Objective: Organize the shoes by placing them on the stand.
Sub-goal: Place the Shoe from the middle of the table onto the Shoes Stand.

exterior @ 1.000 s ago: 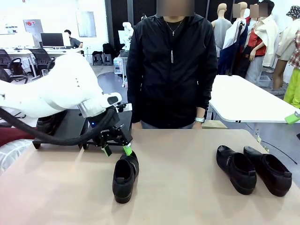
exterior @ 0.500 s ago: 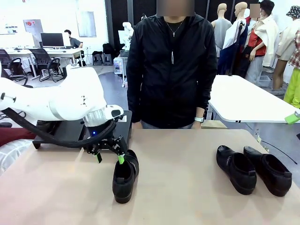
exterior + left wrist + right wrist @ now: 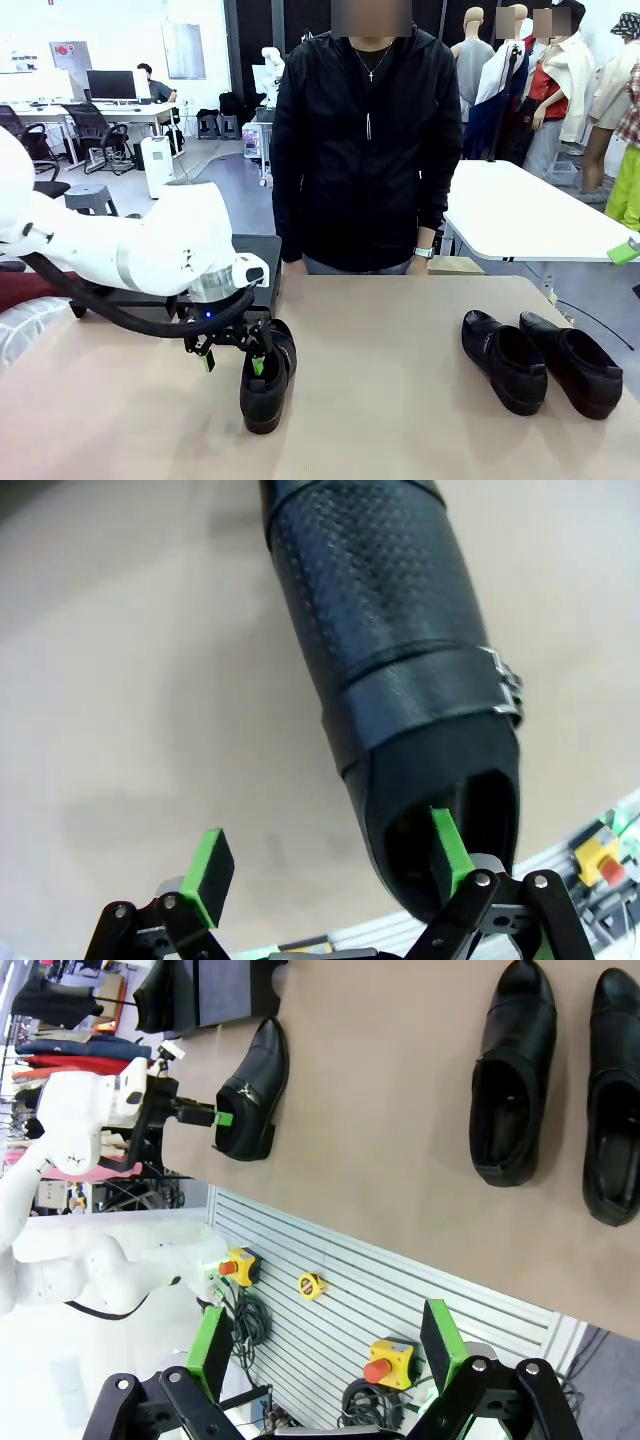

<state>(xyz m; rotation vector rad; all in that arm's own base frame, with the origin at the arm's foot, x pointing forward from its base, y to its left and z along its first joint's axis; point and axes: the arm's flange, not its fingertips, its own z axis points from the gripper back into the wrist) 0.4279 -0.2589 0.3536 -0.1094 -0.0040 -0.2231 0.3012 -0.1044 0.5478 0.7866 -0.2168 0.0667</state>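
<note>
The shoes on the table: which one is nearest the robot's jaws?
The lone shoe at the left, apart from the pair on the right; the left arm's open jaws straddle the rim of its opening.

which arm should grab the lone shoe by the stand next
Left. The left claw, open, straddles the heel rim of the shoe, one finger inside. The right claw, also open, sits far back beyond the table edge.
</note>
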